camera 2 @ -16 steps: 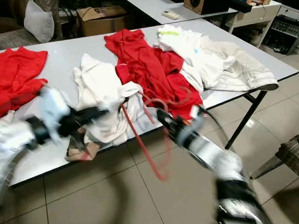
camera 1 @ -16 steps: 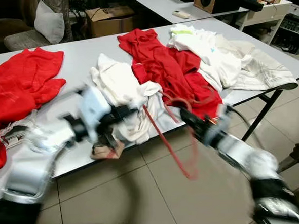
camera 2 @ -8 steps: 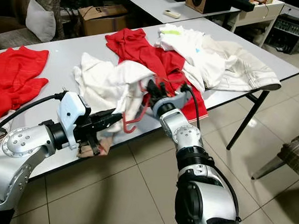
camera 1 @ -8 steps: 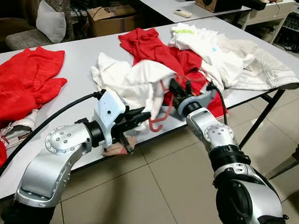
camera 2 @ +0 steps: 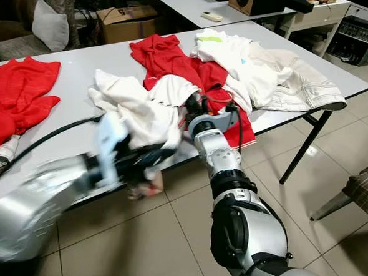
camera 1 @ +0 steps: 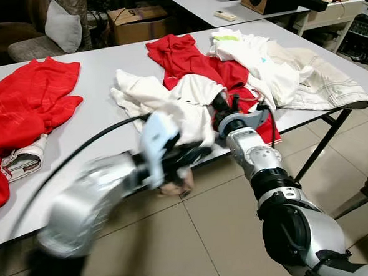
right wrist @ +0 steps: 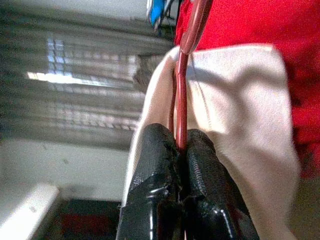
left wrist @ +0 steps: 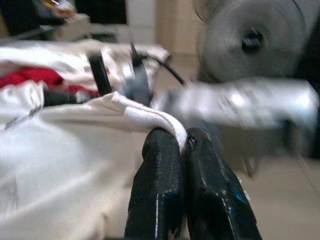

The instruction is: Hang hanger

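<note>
Here your right tool [right wrist: 181,150] was clamped on the red hanger [right wrist: 182,100] at the counter [camera 1: 99,74] edge, your left tool [left wrist: 182,145] pinching the white shirt [camera 1: 169,104] hem — you needed slow, steady threading.

A long table [camera 1: 99,74] runs across the view with clothes spread along it: one garment [camera 1: 26,104] lies at the far left, a heap [camera 1: 163,105] sits in the middle near the front edge, another garment [camera 1: 195,65] lies just behind and to its right, and a further pile [camera 1: 280,69] covers the right end (draping over the edge there). The left gripper [left wrist: 182,142] is at the front of the middle heap, pinching a fold of it; the right gripper [right wrist: 181,145] sits just right of that heap, clamping the hanger [right wrist: 182,100] against the cloth. A box [camera 1: 133,19] stands behind the table.
</note>
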### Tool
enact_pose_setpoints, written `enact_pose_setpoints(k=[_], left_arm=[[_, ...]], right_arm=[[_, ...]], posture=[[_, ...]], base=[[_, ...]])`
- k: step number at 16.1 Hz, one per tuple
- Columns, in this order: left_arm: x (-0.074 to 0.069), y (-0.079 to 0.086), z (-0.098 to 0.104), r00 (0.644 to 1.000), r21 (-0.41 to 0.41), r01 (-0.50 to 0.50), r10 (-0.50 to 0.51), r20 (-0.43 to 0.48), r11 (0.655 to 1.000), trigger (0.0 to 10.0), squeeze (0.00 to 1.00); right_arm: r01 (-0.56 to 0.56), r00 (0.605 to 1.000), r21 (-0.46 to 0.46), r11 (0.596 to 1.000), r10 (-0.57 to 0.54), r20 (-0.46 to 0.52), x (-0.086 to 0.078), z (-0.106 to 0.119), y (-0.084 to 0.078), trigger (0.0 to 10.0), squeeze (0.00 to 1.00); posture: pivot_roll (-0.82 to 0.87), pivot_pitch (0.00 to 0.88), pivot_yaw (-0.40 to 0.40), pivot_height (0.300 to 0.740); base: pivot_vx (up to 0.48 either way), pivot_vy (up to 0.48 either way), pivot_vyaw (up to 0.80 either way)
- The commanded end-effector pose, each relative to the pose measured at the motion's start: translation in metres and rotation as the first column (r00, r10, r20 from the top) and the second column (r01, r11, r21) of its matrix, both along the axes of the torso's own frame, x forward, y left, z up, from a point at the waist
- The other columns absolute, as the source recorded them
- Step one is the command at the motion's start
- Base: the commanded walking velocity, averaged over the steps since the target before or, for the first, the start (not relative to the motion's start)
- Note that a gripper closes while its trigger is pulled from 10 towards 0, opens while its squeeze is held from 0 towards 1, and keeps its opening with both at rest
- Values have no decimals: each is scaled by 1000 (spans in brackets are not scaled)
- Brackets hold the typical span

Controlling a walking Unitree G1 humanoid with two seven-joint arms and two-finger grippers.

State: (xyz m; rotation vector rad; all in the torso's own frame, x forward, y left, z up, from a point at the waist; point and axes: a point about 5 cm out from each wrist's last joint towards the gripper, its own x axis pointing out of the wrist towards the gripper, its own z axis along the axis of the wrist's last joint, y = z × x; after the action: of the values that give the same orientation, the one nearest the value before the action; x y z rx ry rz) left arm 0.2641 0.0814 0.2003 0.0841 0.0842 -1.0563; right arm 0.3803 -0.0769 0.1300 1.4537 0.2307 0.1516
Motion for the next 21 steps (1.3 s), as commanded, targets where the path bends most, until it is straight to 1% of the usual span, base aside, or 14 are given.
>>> enact_pose_setpoints(k=[1, 2, 3, 5, 6, 8, 10, 12, 13, 15, 16, 19, 20, 21], left_arm=[[6, -8, 7, 999, -20, -40, 41, 25, 999, 706, 0], [9, -12, 7, 997, -5, -57, 57, 44, 998, 1255, 0], [11, -13, 2, 994, 60, -82, 77, 72, 995, 10000, 0], [9, -10, -1, 996, 72, -70, 66, 52, 995, 10000, 0], [6, -7, -1, 998, 63, -63, 61, 21, 996, 10000, 1000], [6, -4, 0, 997, 55, -81, 81, -1, 995, 10000, 1000], [1, -8, 0, 999, 45, -38, 39, -24, 998, 10000, 1000], [0, -10, -4, 999, 83, -21, 23, -27, 996, 10000, 1000], [0, -10, -6, 1000, 103, -17, 20, -24, 995, 10000, 1000], [5, -5, -13, 999, 216, -53, 52, 14, 975, 10000, 1000], [8, -3, -12, 996, 225, -83, 77, 32, 971, 10000, 1000], [1, 3, 2, 1000, 84, -27, 26, 17, 996, 10000, 1000], [0, 6, 4, 999, 61, -33, 33, 8, 998, 10000, 1000], [3, 15, 7, 996, 25, -86, 86, 0, 996, 10000, 1000]], right_arm=[[-99, 994, 12, 995, 98, 54, -1, 19, 40, 10000, 0], [-109, 993, 25, 994, 108, 51, -1, 19, 44, 10000, 0], [-111, 992, 28, 993, 109, 61, 0, 22, 44, 10000, 0], [-105, 992, 13, 994, 103, 78, 2, 24, 41, 10000, 0], [-99, 990, 18, 995, 97, 101, 3, 27, 37, 10000, 0], [-97, 988, 33, 995, 92, 122, 6, 31, 33, 10000, 0], [-65, 991, 16, 998, 63, 118, 9, 34, 28, 10000, 0], [-70, 991, -33, 997, 73, 110, 11, 34, 26, 10000, 0], [-73, 991, -25, 997, 75, 114, 11, 36, 26, 10000, 0], [-63, 991, -45, 997, 67, 114, 12, 36, 22, 10000, 0], [-57, 992, -69, 996, 64, 111, 13, 34, 21, 10000, 0], [-63, 988, -130, 990, 80, 129, 14, 34, 15, 10000, 0], [-61, 988, -138, 989, 80, 135, 14, 35, 14, 10000, 0], [-66, 982, -132, 989, 87, 166, 14, 38, 8, 10000, 0]], posture=[[63, 0, -36, 740], [60, 0, -35, 740], [58, 0, -37, 740], [55, 0, -38, 740], [55, 0, -39, 740], [55, 0, -45, 740], [56, 0, -51, 740], [55, 0, -52, 740], [55, 0, -51, 740], [52, 0, -49, 740], [51, 0, -47, 740], [48, 0, -41, 740], [51, 0, -42, 740], [51, 0, -42, 740]], base=[[0, 0, 0], [0, 0, 0], [0, 0, 0], [0, 0, 0], [0, 0, 0], [0, 0, 0], [0, 0, 0], [0, 0, 0], [0, 0, 0], [0, 0, 0], [0, 0, 0], [0, 0, 0], [0, 0, 0], [0, 0, 0]])
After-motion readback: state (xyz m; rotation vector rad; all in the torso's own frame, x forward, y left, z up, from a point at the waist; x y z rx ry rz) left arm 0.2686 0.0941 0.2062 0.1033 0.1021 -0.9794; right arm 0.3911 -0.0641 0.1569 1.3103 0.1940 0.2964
